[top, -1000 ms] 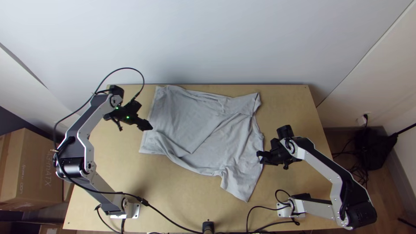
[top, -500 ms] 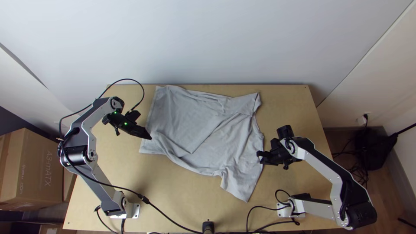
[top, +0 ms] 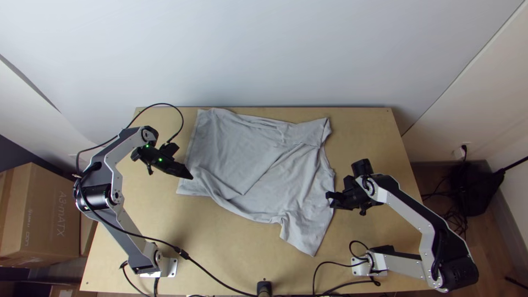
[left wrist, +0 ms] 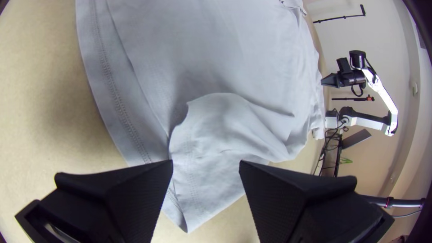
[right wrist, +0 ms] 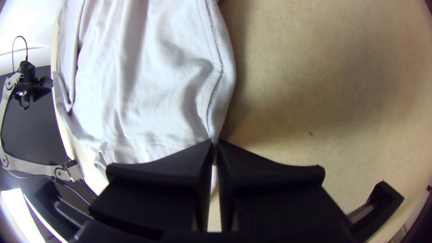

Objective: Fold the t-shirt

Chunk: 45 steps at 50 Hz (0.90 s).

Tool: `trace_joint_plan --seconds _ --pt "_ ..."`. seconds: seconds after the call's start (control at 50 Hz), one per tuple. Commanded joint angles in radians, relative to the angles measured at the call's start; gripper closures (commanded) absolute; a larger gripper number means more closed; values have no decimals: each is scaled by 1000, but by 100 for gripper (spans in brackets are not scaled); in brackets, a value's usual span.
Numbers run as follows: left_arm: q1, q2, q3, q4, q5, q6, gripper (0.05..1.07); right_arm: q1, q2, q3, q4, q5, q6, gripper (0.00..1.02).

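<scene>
A light grey t-shirt (top: pixel 242 159) lies mostly spread on the table, its middle creased and its lower-left hem corner turned over. Above that hem, at the shirt's left edge, is my left gripper (top: pixel 191 177); in the left wrist view the left gripper (left wrist: pixel 206 164) is open over the turned-over corner of the shirt (left wrist: pixel 211 130). At the shirt's right edge stands my right gripper (top: pixel 330 199). In the right wrist view the right gripper (right wrist: pixel 213 146) is shut on the seamed edge of the shirt (right wrist: pixel 157 81), with a bit of cloth showing between its fingers.
The bare wooden table (top: pixel 159 220) extends around the shirt. A black cable (top: pixel 220 279) runs from the left arm along the near edge, where a black post (top: pixel 264 287) stands. Cardboard boxes (top: pixel 44 214) are at the left beyond the table.
The left gripper has come down the picture a little, beside the shirt's left edge, and tilted. The right arm and the shirt look unmoved.
</scene>
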<state>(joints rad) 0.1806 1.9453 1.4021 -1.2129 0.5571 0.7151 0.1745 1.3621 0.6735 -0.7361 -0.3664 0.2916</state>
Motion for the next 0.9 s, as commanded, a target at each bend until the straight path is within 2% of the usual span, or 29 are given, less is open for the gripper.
trace_joint_plan --seconds 0.0,0.5,0.68,0.8,0.86,0.88 --pt "-3 23 -40 7 1 20 34 -7 -6 -34 12 17 21 100" --pt "-23 17 -58 24 1 10 35 -7 -14 -37 15 17 21 100" --pt "-33 20 -57 33 1 3 60 -7 -14 -38 15 17 21 100" --pt "-44 20 -57 35 6 3 92 -7 -14 -38 15 17 21 100" --pt "-47 21 -57 38 10 3 104 -7 -14 -38 15 17 21 100" --pt "-49 21 -57 39 10 3 105 -7 -14 -38 15 17 21 100"
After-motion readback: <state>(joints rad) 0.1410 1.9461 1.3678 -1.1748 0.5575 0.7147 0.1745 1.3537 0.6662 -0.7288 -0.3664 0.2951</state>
